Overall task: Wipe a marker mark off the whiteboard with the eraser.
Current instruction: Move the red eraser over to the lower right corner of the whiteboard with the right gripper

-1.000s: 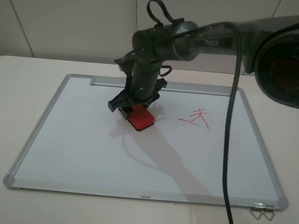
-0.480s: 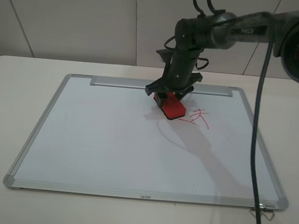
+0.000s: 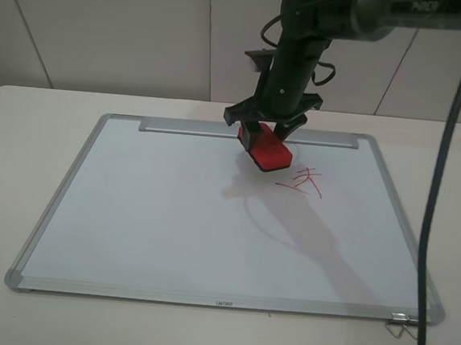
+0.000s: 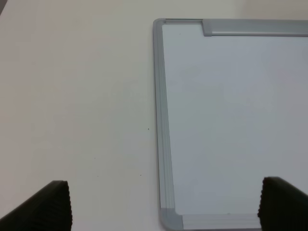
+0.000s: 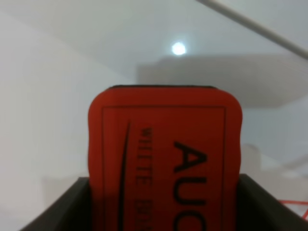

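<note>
Red eraser point(image 3: 269, 150) tilted, seemingly lifted, beside marker mark point(image 3: 301, 181) on whiteboard point(image 3: 170, 216).

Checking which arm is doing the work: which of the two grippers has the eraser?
The right gripper: its jaws are clamped on the red eraser over the whiteboard; the left gripper is open and empty.

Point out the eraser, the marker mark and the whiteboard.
eraser point(image 3: 268, 151), exterior high view, its red top face.
marker mark point(image 3: 304, 180), exterior high view, where the red strokes cross.
whiteboard point(image 3: 153, 222), exterior high view, bare white surface left of centre.
</note>
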Controlling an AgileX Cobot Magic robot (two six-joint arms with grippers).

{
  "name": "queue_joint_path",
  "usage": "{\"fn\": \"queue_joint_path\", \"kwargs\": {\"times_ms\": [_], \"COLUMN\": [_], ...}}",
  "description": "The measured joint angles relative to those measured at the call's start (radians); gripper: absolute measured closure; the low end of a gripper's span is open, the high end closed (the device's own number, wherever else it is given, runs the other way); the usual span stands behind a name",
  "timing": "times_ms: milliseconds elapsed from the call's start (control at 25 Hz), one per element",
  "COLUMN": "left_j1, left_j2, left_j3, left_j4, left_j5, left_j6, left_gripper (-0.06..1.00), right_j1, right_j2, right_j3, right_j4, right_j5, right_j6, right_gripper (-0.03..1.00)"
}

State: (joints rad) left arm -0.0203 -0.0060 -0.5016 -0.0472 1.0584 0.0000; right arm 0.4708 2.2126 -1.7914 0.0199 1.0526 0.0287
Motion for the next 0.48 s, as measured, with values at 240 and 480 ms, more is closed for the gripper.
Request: {"fn": "queue_joint_path", "kwargs": {"times_ms": [240,480], "left_j1": [0.0,0.0], "left_j2": [0.0,0.0], "left_j3": [0.0,0.0], "left_j4": [0.0,0.0], "left_j5": [0.0,0.0], "left_j6": [0.0,0.0], "left_gripper": [0.17,0.17], "right_j1": [-0.012,-0.079], "right_j2": [-0.121,-0.292], "right_j3": [0.223,0.569], "right_j4": [0.003,-0.004], "right_j5": [-0.024,-0.181], "right_j6": [0.043,0.12], "right_gripper": [0.46,0.46]}}
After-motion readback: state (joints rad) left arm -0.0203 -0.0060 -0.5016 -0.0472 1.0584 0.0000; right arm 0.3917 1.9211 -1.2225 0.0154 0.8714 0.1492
